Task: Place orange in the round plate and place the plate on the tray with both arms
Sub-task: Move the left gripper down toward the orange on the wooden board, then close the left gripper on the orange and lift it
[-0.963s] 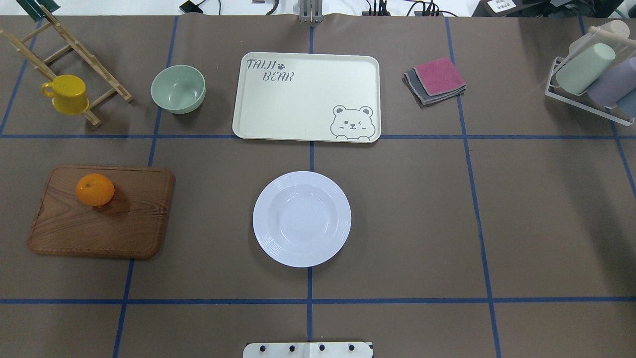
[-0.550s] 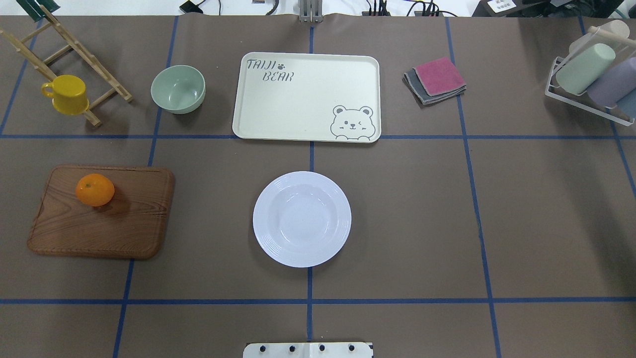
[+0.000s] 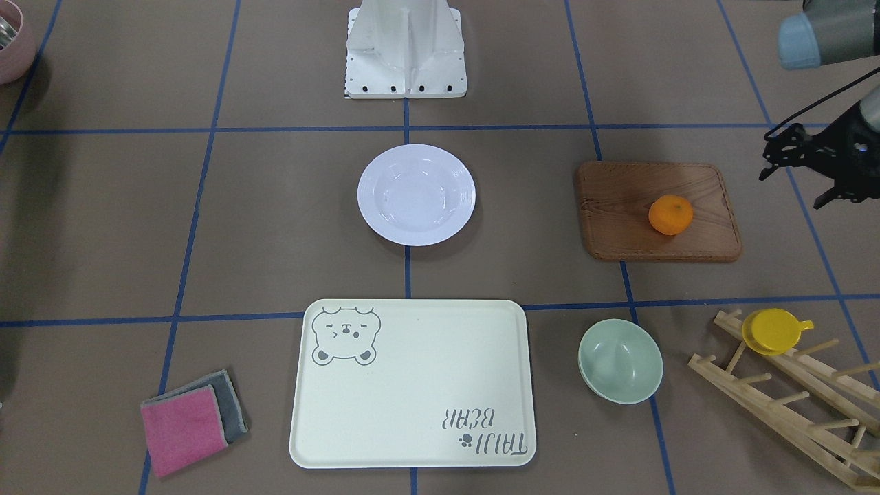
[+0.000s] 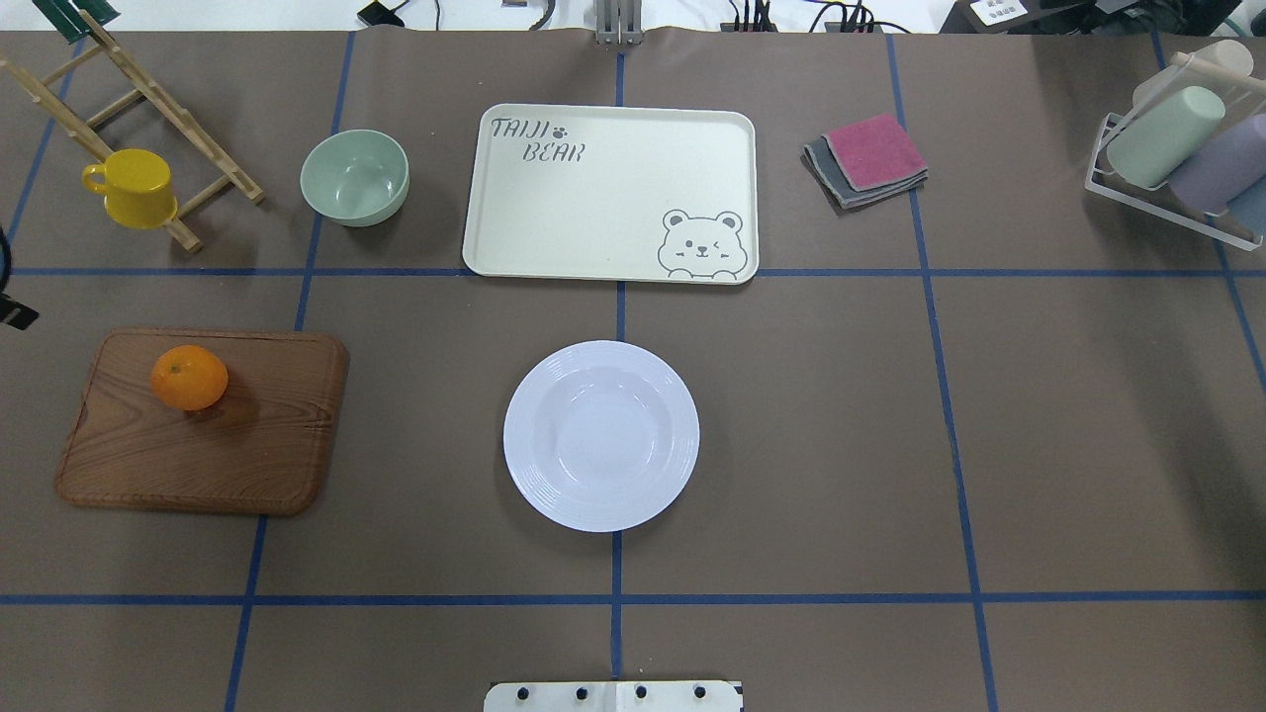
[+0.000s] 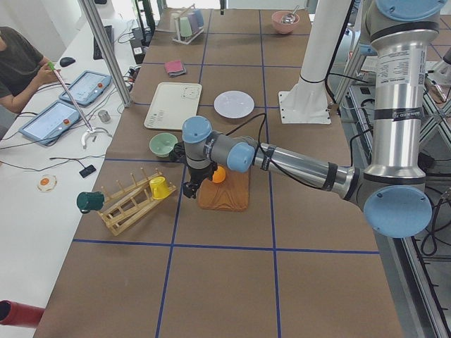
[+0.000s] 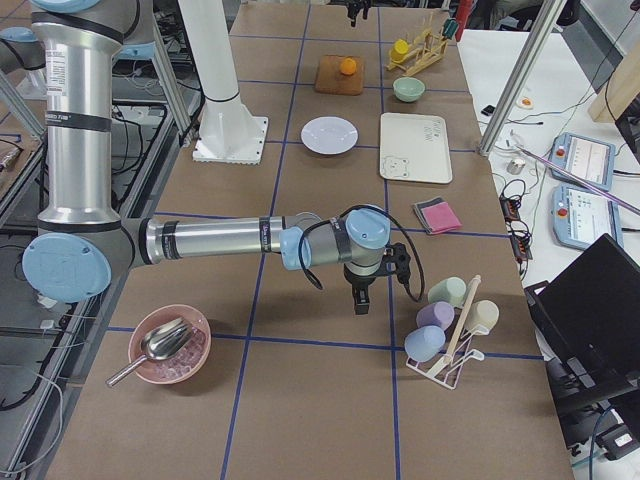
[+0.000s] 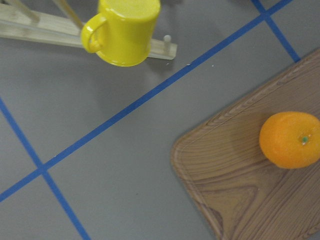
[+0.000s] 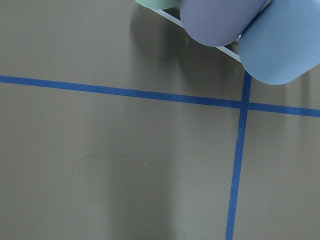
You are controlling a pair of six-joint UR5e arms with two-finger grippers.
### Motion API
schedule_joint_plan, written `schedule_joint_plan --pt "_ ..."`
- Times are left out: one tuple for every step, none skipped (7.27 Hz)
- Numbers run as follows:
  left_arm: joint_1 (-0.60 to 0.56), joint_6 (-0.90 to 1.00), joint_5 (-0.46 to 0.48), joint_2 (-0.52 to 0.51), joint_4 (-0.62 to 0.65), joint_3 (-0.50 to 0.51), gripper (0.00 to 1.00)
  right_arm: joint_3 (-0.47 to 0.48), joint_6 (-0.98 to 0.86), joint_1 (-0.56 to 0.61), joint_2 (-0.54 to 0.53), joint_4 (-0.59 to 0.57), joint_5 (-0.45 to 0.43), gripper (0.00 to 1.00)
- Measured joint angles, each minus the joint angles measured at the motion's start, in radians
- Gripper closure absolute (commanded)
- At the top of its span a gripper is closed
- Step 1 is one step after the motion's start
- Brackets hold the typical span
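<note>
The orange point(image 4: 189, 377) lies near the middle of a brown wooden board point(image 4: 227, 445), also seen in the left wrist view point(image 7: 290, 139). The white round plate point(image 4: 522, 435) stands empty at the table's middle. Beyond it lies the cream bear tray point(image 4: 603, 198), empty too. My left gripper point(image 3: 797, 180) hovers open, just outside the board's left end, apart from the orange; only its tip point(image 4: 14, 312) enters the overhead view. My right gripper point(image 6: 358, 296) hangs over bare table near the cup rack, and it is open.
A pale-green bowl point(image 4: 354, 178) sits left of the tray. A yellow cup point(image 4: 134, 188) hangs on a wooden rack point(image 4: 158, 99) at the far left. Folded cloths point(image 4: 868, 158) lie right of the tray. A rack of pastel cups point(image 4: 1177, 148) stands far right. A person point(image 5: 17, 63) sits beside the table.
The left gripper's tip has come into the overhead view at its left edge, above the board. The orange, plate and tray have not moved.
</note>
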Motion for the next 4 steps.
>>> schedule_joint_plan --pt "0.045 -0.084 0.012 -0.03 -0.007 0.0 0.01 0.0 0.001 0.0 0.0 0.0 0.0 0.0" --pt "0.081 -0.141 0.023 -0.048 -0.009 0.002 0.01 0.0 0.003 0.0 -0.001 0.001 -0.001 0.0" --pt "0.12 -0.169 0.037 -0.061 -0.01 0.006 0.01 0.0 0.003 -0.001 -0.001 0.001 -0.002 0.0" --pt "0.154 -0.195 0.046 -0.074 -0.01 0.01 0.01 0.002 0.004 -0.001 -0.002 0.002 -0.004 0.0"
